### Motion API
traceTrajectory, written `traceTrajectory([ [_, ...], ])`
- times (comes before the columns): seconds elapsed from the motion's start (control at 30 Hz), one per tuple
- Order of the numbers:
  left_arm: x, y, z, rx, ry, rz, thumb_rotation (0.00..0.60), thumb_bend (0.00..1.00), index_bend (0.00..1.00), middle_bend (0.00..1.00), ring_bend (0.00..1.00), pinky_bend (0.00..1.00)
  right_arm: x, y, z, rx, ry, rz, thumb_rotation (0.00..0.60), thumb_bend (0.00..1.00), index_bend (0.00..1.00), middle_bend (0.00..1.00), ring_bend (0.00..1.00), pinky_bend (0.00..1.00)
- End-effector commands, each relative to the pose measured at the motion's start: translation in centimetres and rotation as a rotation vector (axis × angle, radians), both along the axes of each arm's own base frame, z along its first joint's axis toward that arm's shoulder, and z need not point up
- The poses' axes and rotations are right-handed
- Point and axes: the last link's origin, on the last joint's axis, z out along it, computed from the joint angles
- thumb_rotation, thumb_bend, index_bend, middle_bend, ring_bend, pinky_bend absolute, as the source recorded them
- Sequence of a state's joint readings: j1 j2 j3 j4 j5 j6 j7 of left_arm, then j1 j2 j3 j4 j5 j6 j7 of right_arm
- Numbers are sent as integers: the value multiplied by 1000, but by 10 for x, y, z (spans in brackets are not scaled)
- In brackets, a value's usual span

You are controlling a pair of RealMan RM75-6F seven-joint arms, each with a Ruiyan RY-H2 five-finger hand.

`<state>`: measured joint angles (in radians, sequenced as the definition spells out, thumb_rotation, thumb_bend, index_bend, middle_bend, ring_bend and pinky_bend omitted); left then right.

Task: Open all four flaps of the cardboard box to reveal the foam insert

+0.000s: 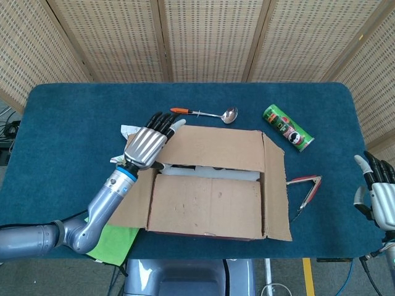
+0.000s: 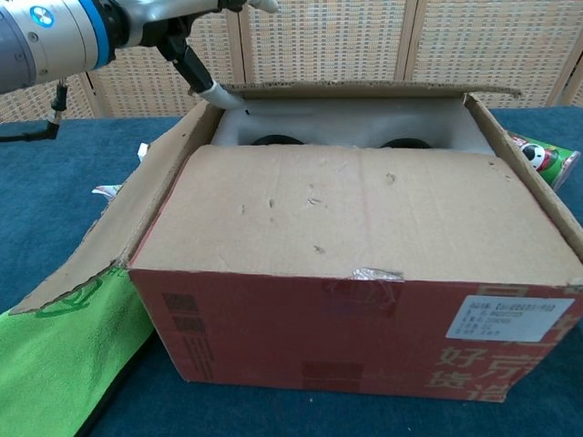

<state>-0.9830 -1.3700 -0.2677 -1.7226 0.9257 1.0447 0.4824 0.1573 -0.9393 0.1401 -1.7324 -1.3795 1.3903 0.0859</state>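
Note:
The cardboard box (image 1: 210, 185) (image 2: 355, 319) stands mid-table. Its left side flap (image 1: 133, 206) (image 2: 114, 232) and right side flap (image 1: 276, 191) (image 2: 537, 200) are folded outward. My left hand (image 1: 148, 143) (image 2: 137, 18) is open, its thumb hooked under the far flap (image 1: 213, 148) (image 2: 364, 89) near its left corner, holding it raised. White foam insert (image 1: 210, 174) (image 2: 346, 123) with dark round holes shows in the gap. The near flap (image 1: 207, 203) (image 2: 364, 209) lies flat over the box. My right hand (image 1: 376, 188) hangs open off the table's right edge.
A ladle (image 1: 207, 113) lies behind the box and a green chip can (image 1: 287, 128) (image 2: 537, 157) at the back right. Red tongs (image 1: 305, 188) lie right of the box. A green cloth (image 1: 114, 243) (image 2: 46, 364) sits under the left flap, white paper (image 1: 131, 131) behind it.

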Motion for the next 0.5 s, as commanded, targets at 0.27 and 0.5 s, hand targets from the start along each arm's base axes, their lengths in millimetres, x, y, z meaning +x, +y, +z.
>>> traceTrajectory([
  [0.27,6,26,31,103,-11,0,561,220,48,0,0,0,-1,2,1,-5,0,-5,600,827,0,0,0,0],
  [0.5,16,51,39,172,-22,17,523,220,49,0,0,0,-3,3,2,-6,0,-12,600,827,0,0,0,0],
])
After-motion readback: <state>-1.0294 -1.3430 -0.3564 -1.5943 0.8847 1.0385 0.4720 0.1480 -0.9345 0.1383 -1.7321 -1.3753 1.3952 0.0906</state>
